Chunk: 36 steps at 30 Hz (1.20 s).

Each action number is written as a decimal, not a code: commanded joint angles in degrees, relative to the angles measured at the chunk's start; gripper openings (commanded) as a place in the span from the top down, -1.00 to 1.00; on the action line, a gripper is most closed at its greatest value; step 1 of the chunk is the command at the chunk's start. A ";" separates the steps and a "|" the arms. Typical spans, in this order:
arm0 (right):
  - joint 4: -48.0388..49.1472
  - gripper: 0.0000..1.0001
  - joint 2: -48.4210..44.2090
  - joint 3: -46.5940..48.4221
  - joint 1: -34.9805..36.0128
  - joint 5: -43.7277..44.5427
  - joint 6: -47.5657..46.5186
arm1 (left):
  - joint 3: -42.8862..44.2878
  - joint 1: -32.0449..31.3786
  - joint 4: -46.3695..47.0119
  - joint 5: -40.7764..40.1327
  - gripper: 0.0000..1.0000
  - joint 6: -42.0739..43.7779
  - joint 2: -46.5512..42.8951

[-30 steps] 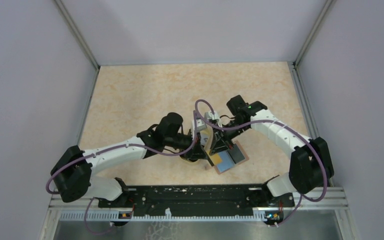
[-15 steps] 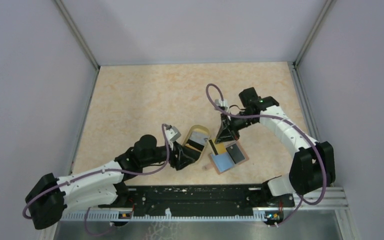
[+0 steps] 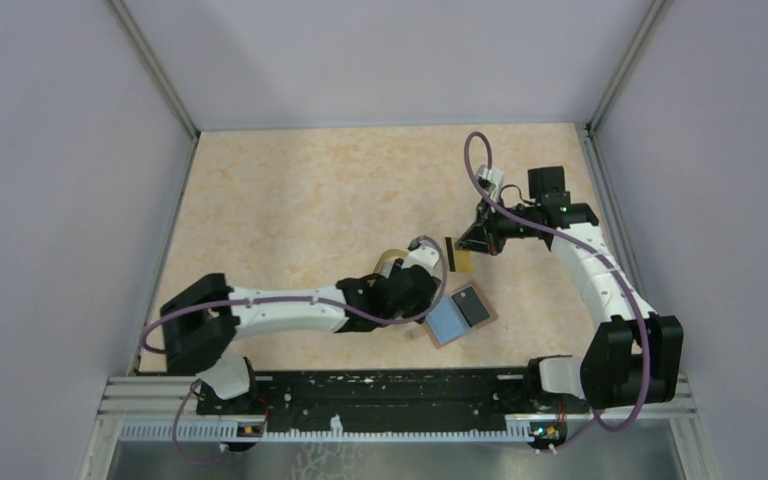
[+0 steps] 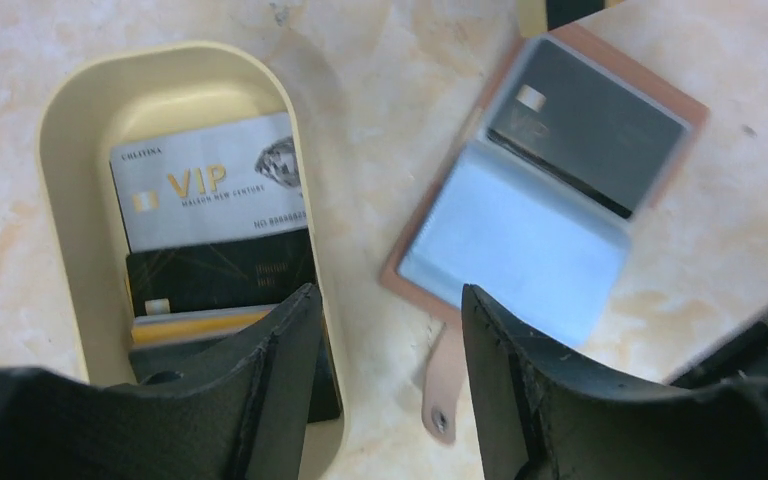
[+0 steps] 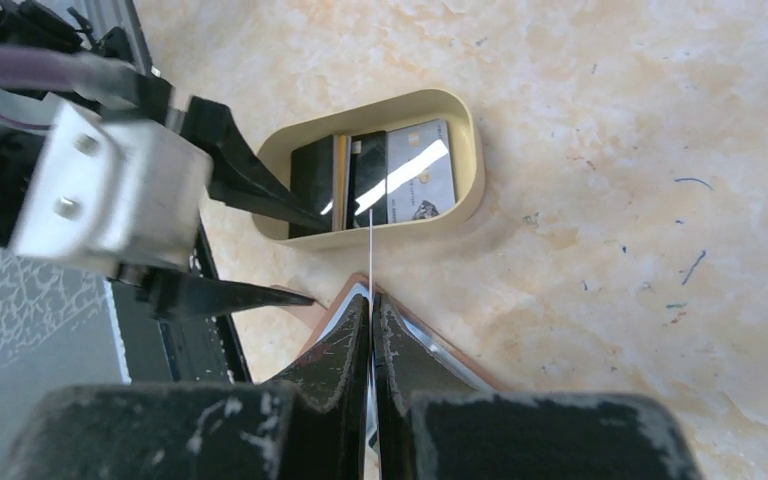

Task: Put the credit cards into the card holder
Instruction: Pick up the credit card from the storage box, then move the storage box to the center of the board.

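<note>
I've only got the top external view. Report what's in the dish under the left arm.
Observer: The left wrist view shows at least three cards in the dish: a silver VIP card, a black card and a yellow-striped card.
Operator: Tell me whether the left gripper has one.
Observer: No. The left gripper is open and empty.
Operator: Confirm the right gripper's grip.
Observer: In the right wrist view, the right gripper is shut on a card, seen edge-on.

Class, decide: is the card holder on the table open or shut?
Open. The card holder lies spread flat, its light blue inside facing up, with a dark card showing in one sleeve.
</note>
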 commanded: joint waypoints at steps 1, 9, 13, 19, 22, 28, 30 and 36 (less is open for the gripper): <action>3.00 1.00 -1.57 -0.06 -1.22 -0.84 2.08 | 9.87 -0.25 -15.23 -10.91 -0.18 -2.89 9.71; 2.63 1.00 -1.37 -0.09 -1.37 -1.79 1.89 | 15.82 0.32 -19.53 -13.72 0.01 -2.32 16.85; 2.51 1.00 -1.38 -0.11 -1.33 -2.07 1.92 | 15.22 2.45 -18.98 -10.25 0.21 -1.75 17.30; 2.39 1.00 -1.32 -0.10 -1.41 -2.48 1.87 | 13.68 4.96 -19.51 -8.81 0.40 -2.21 15.02; 2.26 1.00 -1.12 -0.06 -1.41 -2.43 1.82 | 12.72 7.02 -19.77 -7.84 0.45 -1.79 13.35; 1.85 1.00 -0.16 -0.21 -1.42 -3.10 1.68 | 8.43 12.65 -18.56 -5.24 0.45 1.01 8.86; 1.50 1.00 0.54 -0.19 -1.39 -3.42 1.44 | 6.76 14.49 -17.85 -4.73 0.45 1.68 7.03; -0.24 1.00 3.73 -0.21 -1.27 -5.57 -1.19 | 4.05 16.36 -15.40 -2.58 0.25 2.40 2.14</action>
